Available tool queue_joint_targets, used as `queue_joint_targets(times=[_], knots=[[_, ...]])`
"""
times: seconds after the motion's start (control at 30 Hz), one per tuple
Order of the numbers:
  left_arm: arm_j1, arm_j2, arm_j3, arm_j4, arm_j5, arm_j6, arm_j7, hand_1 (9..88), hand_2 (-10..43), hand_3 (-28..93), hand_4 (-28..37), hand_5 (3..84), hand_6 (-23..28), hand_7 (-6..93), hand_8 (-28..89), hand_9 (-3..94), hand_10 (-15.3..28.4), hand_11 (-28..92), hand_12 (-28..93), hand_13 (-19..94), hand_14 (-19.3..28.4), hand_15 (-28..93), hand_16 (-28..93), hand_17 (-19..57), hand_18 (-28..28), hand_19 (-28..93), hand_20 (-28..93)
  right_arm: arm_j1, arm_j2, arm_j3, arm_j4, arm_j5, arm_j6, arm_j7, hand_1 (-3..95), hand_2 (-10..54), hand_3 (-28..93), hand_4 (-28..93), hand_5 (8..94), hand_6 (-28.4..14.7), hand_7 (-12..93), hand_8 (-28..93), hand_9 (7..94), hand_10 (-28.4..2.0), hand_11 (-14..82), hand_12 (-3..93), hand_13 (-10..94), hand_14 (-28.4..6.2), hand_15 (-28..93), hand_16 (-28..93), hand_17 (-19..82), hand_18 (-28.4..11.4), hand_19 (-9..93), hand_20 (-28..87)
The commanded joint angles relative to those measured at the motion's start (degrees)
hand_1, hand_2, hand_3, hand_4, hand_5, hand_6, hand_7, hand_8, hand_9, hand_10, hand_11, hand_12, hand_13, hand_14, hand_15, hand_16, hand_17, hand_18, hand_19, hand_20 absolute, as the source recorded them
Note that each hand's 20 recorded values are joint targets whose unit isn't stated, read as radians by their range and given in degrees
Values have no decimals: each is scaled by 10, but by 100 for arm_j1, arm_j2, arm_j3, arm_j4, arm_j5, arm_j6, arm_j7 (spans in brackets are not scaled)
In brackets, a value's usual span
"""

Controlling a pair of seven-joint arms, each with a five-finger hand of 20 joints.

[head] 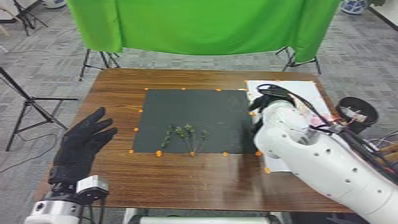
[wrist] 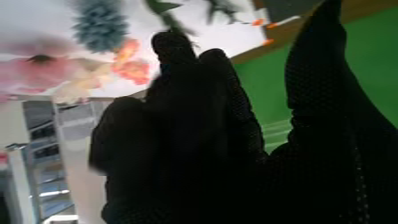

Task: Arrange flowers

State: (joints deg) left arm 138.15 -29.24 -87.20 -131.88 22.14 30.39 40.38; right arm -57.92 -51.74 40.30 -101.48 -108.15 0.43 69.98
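Observation:
Thin green sprigs (head: 186, 132) lie on the front part of the dark mat (head: 200, 105). My right hand (head: 263, 102) is at the mat's right edge, beside the white sheet (head: 296, 88), partly hidden by its own arm. From the wrist, my right hand (wrist: 200, 135) has its fingers extended and the thumb spread away. Past the fingertips are a green stem (wrist: 167, 14), a blue-grey flower (wrist: 99, 26), a pink flower (wrist: 41, 64) and orange blossoms (wrist: 131, 67), none gripped. My left hand (head: 82, 145) is open over the table's left side.
The brown table (head: 200, 187) carries small orange markers around the mat and sheet. A black bin (head: 357, 111) stands off the table's right edge. Behind the table hangs a green cloth (head: 204, 27), with tripods beside it and at the left.

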Motion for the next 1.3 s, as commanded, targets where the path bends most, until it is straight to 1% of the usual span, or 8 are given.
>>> queue_joint_targets(times=[0.03, 0.1, 0.13, 0.5, 0.53, 0.57, 0.83, 1.3], knots=[[-84, -36, 45, 25, 60, -49, -89, 306, 86, 631, -213, 365, 91, 110, -83, 306, 176, 267, 116, 185, 233, 552, -109, -114, 189, 418, 126, 148, 65, 94, 174, 185, -373, 141, 390, -50, 664, -205, 561, -125, 165, -82, 751, -193, 331, 167, 867, -54, 683, 126, 688, -116, 932, 264], [-139, -116, 57, 43, 131, -99, -201, 306, 86, 631, -214, 364, 90, 110, -83, 306, 176, 268, 115, 185, 232, 551, -109, -114, 189, 417, 126, 216, 111, 17, 235, 228, -374, 180, 391, -49, 661, -206, 562, -123, 164, -82, 768, -187, 355, 173, 872, -51, 685, 128, 694, -116, 932, 277], [-141, -99, 86, 45, 101, -83, -158, 306, 85, 632, -214, 364, 90, 111, -83, 306, 176, 268, 115, 185, 232, 551, -109, -114, 189, 417, 126, 242, 87, 21, 293, 240, -433, 183, 391, -49, 660, -205, 563, -122, 163, -83, 769, -186, 357, 172, 874, -50, 685, 129, 694, -116, 932, 280], [-237, -157, 82, 77, 177, -164, -271, 302, 83, 638, -214, 362, 89, 112, -84, 303, 174, 269, 113, 183, 229, 551, -110, -113, 186, 414, 128, 416, 45, -185, 540, 450, -621, 295, 391, -50, 656, -204, 563, -118, 159, -81, 778, -183, 356, 168, 877, -50, 682, 136, 697, -117, 932, 292], [-214, -121, 90, 72, 133, -146, -210, 302, 83, 638, -214, 362, 89, 112, -84, 303, 174, 269, 112, 183, 229, 551, -110, -113, 186, 414, 128, 429, 22, -209, 566, 429, -649, 261, 391, -51, 656, -204, 563, -117, 159, -81, 777, -183, 357, 169, 877, -50, 682, 137, 696, -118, 932, 293], [-235, -137, 75, 83, 163, -186, -265, 302, 83, 638, -214, 362, 88, 111, -84, 303, 174, 270, 113, 183, 229, 551, -110, -113, 186, 414, 128, 429, 32, -234, 557, 442, -600, 290, 391, -51, 656, -204, 563, -117, 159, -81, 777, -182, 356, 169, 877, -50, 681, 137, 696, -118, 932, 293], [-317, -91, 172, 106, 91, -200, -221, 301, 81, 641, -216, 362, 87, 113, -84, 301, 172, 272, 111, 182, 227, 551, -110, -112, 185, 412, 130, 374, -99, -252, 664, 476, -593, 318, 388, -55, 658, -205, 561, -113, 156, -81, 766, -204, 227, 135, 878, -52, 648, 130, 696, -110, 932, 244], [-403, -146, 169, 142, 144, -293, -325, 299, 80, 646, -218, 361, 87, 114, -85, 299, 169, 275, 109, 182, 225, 554, -111, -112, 184, 411, 131, 139, -177, -227, 769, 560, -690, 443, 393, -57, 657, -205, 579, -91, 158, -83, 751, -217, 181, 126, 882, -53, 630, 130, 701, -101, 932, 185]])
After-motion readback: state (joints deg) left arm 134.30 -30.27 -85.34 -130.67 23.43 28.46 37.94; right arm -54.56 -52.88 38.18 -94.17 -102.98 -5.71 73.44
